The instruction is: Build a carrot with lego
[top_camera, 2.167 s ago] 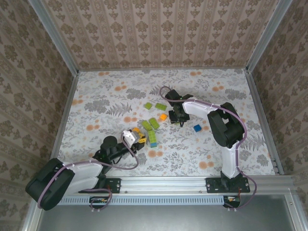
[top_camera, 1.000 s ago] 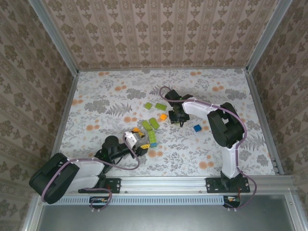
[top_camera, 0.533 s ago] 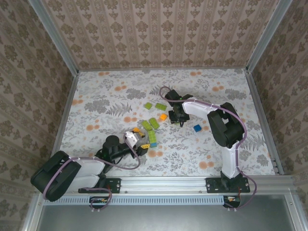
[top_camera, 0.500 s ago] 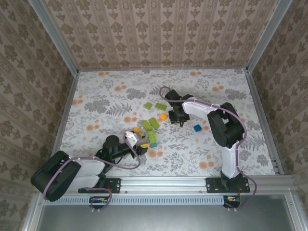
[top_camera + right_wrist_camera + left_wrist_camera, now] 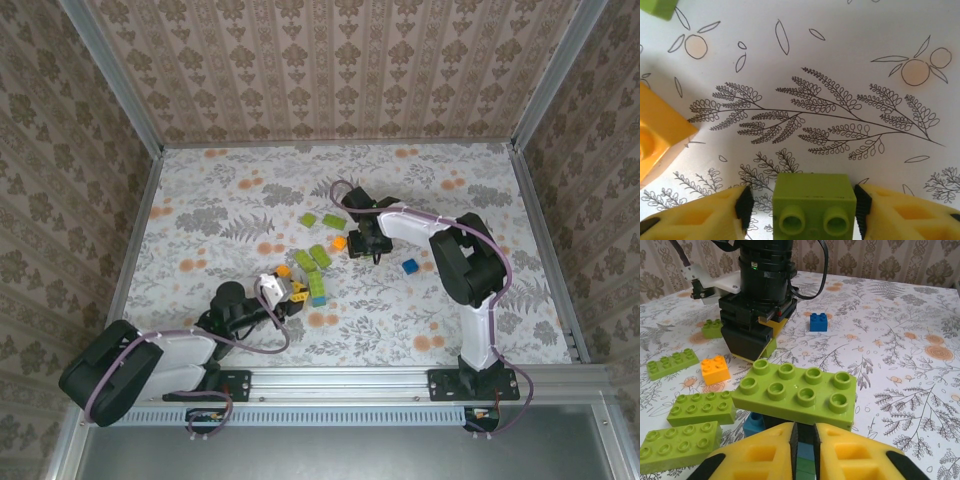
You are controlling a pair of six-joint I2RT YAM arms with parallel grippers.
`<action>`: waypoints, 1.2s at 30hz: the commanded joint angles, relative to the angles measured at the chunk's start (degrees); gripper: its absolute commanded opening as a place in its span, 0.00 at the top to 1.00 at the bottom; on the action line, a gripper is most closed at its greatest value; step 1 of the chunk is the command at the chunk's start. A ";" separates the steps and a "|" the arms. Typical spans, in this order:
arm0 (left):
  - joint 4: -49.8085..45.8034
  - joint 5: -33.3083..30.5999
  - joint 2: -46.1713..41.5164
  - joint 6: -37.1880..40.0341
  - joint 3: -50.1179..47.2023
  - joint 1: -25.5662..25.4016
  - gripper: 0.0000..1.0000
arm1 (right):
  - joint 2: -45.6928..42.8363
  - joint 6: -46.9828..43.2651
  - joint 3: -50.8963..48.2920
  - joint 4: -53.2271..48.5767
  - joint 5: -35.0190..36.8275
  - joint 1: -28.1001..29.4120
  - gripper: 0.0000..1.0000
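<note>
Newly shut, left gripper (image 5: 804, 435) sits by the carrot (image 5: 797, 392); right gripper (image 5: 800, 209) spread around lime brick (image 5: 814, 194).

I work this rig through three cameras. The overhead one, fixed above and behind the arm bases, looks steeply down from well back on the whole flowered table (image 5: 200, 210) and its papered walls (image 5: 330, 70). The left wrist camera sits low and close, facing across the table over its own yellow jaws toward the right arm's wrist (image 5: 762, 295). The right wrist camera points almost straight down, very near the cloth. Overhead and left wrist share a blue brick (image 5: 410, 266); an orange brick (image 5: 339, 243) sits in all three.
</note>
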 commanded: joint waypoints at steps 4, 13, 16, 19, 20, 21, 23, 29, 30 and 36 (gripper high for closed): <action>0.68 -2.93 -0.53 0.76 -1.41 0.02 0.89 | -5.69 0.17 -0.94 -2.40 0.95 1.53 0.32; -0.89 -10.22 -1.87 -0.30 -1.57 -0.02 0.99 | -19.34 2.36 -3.35 -8.23 6.08 9.92 0.29; -2.70 -13.89 -4.27 -1.26 -1.58 -0.01 1.00 | -23.48 3.42 -3.28 -10.81 5.94 14.41 0.28; -4.41 -16.80 -6.52 -2.56 -1.63 0.23 1.00 | -26.84 5.43 -4.11 -11.20 3.00 17.91 0.26; -5.01 -17.41 -7.28 -3.00 -1.61 0.37 1.00 | -27.71 6.14 -4.64 -10.76 2.05 18.98 0.25; -5.49 -18.00 -7.87 -3.52 -1.55 0.50 1.00 | -28.35 6.69 -5.17 -10.37 1.58 19.85 0.24; -6.57 -19.56 -9.71 -5.29 -1.64 1.35 0.98 | -28.75 7.66 -5.90 -9.76 1.04 21.58 0.23; -17.62 -22.18 -22.86 -16.18 -1.65 10.19 0.95 | -25.16 7.92 -5.94 -6.25 2.59 25.55 0.21; -19.32 -21.41 -24.75 -17.84 -1.68 12.15 0.94 | -24.52 7.88 -5.77 -5.50 2.99 26.09 0.21; -21.45 -20.27 -25.89 -21.41 -1.03 16.87 0.92 | -20.93 7.54 -4.18 -4.09 5.97 28.17 0.21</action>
